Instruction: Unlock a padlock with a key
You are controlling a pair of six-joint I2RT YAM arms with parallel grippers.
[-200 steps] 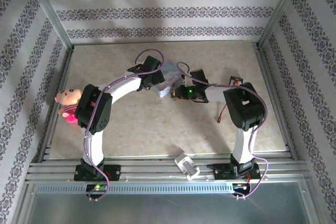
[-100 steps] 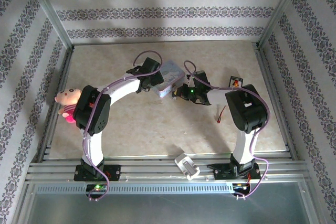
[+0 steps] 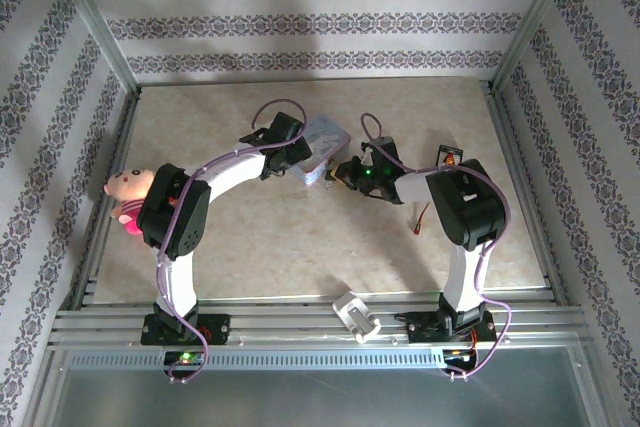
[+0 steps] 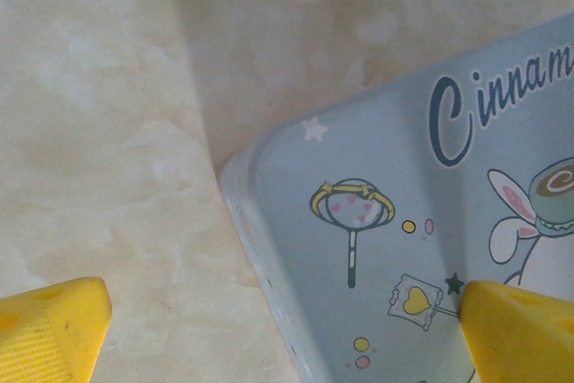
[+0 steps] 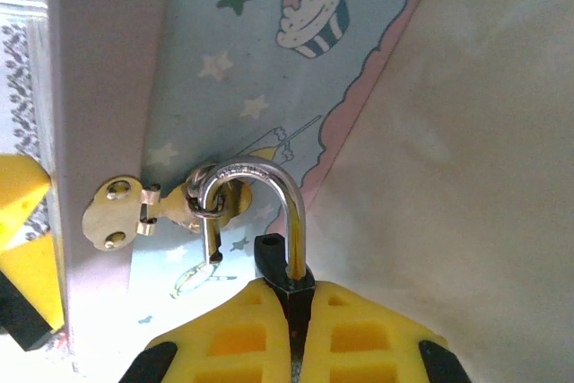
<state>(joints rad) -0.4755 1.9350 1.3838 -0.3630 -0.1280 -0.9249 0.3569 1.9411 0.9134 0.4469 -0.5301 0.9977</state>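
Note:
The padlock (image 5: pixel 274 262) has a black body and a silvery shackle (image 5: pixel 293 208). My right gripper (image 5: pixel 292 300) is shut on the body. One shackle leg stands out of the body, its hole showing. The shackle stays hooked through the brass hasp (image 5: pixel 126 208) on the pale blue tin (image 5: pixel 269 69). My left gripper (image 4: pixel 285 334) is open, with one yellow fingertip (image 4: pixel 54 329) on the table side and the other over the tin's lid (image 4: pixel 377 204). From above, both grippers, left (image 3: pixel 298 167) and right (image 3: pixel 342 173), meet at the tin (image 3: pixel 326 135). The key is out of view.
A pink plush doll (image 3: pixel 128 197) lies at the table's left edge. A white boxy piece (image 3: pixel 356 315) rests on the front rail between the arm bases. A thin reddish bit (image 3: pixel 416 230) lies beside the right arm. Aluminium frame posts border the table.
The right wrist has twisted and drawn slightly right and back. The tin's far corner now shows more. The left gripper stays open at the tin.

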